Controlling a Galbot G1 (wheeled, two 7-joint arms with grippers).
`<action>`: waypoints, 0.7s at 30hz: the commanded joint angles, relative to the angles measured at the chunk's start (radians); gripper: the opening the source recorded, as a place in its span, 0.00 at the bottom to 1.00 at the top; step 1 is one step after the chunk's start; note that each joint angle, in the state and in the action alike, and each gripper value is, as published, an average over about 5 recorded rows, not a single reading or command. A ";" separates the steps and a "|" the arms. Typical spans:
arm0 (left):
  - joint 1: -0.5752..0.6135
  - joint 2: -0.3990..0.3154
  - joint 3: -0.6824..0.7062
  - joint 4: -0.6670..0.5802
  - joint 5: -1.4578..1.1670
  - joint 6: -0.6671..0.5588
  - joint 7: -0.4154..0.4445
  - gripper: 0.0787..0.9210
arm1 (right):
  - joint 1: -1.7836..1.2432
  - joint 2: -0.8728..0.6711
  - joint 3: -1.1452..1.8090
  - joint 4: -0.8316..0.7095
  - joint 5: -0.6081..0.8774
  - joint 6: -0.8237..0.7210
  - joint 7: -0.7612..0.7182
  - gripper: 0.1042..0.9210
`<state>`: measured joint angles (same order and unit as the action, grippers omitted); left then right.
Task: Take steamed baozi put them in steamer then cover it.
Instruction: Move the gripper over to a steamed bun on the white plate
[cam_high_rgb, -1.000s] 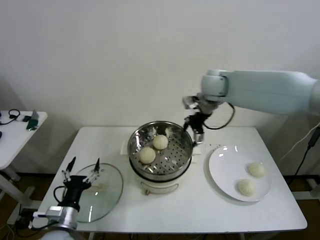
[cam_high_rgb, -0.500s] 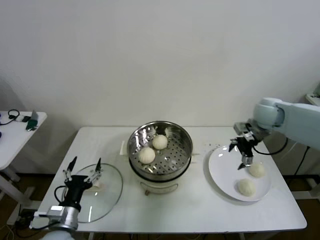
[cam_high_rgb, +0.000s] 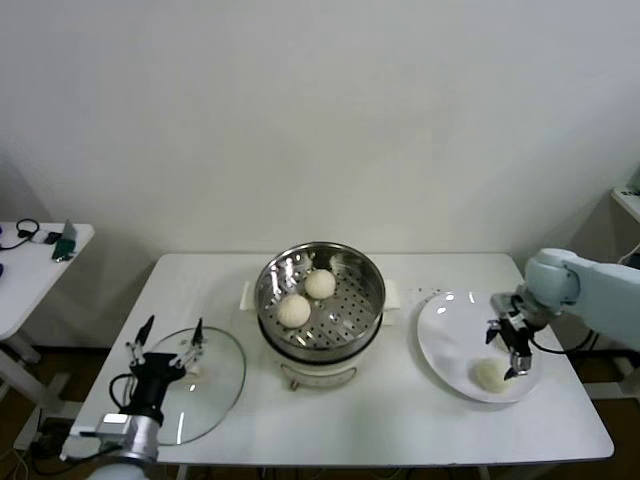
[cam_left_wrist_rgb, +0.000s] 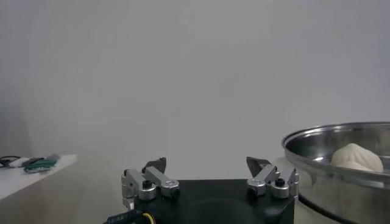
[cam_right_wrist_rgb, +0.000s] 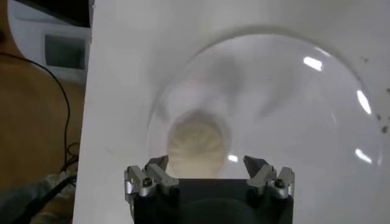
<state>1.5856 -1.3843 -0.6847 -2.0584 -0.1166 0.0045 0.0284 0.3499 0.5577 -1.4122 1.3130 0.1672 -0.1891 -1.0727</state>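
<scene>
The steamer (cam_high_rgb: 322, 300) stands mid-table with two baozi (cam_high_rgb: 294, 310) (cam_high_rgb: 320, 284) on its perforated floor. A third baozi (cam_high_rgb: 490, 375) lies on the white plate (cam_high_rgb: 450, 335) at the right. My right gripper (cam_high_rgb: 507, 352) hangs open low over that plate and hides the spot behind it. In the right wrist view a baozi (cam_right_wrist_rgb: 196, 145) lies on the plate (cam_right_wrist_rgb: 304, 122) just ahead of the open right gripper (cam_right_wrist_rgb: 207, 164), untouched. The cover (cam_high_rgb: 215, 370), a glass lid, lies flat at the front left, with my left gripper (cam_high_rgb: 165, 335) open above it. The left gripper (cam_left_wrist_rgb: 207, 163) faces the back wall.
The white table (cam_high_rgb: 400, 420) ends close behind the plate at the right and just below the lid at the front. A small side table (cam_high_rgb: 40, 260) with cables stands off to the left. A white wall is behind.
My right arm has swung from behind the steamer to the right and come down over the plate, its gripper staying open. The left arm has not moved.
</scene>
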 joint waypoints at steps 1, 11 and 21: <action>0.003 -0.004 0.002 -0.003 -0.007 0.004 -0.001 0.88 | -0.137 -0.010 0.085 -0.036 -0.062 0.008 -0.001 0.88; 0.003 -0.003 -0.002 -0.004 -0.010 0.007 -0.003 0.88 | -0.156 0.026 0.108 -0.062 -0.065 0.007 -0.004 0.88; 0.002 -0.004 0.001 -0.007 -0.006 0.009 -0.004 0.88 | -0.151 0.039 0.115 -0.074 -0.065 0.016 -0.007 0.76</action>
<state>1.5874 -1.3878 -0.6841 -2.0650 -0.1225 0.0125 0.0248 0.2204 0.5944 -1.3151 1.2482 0.1118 -0.1753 -1.0796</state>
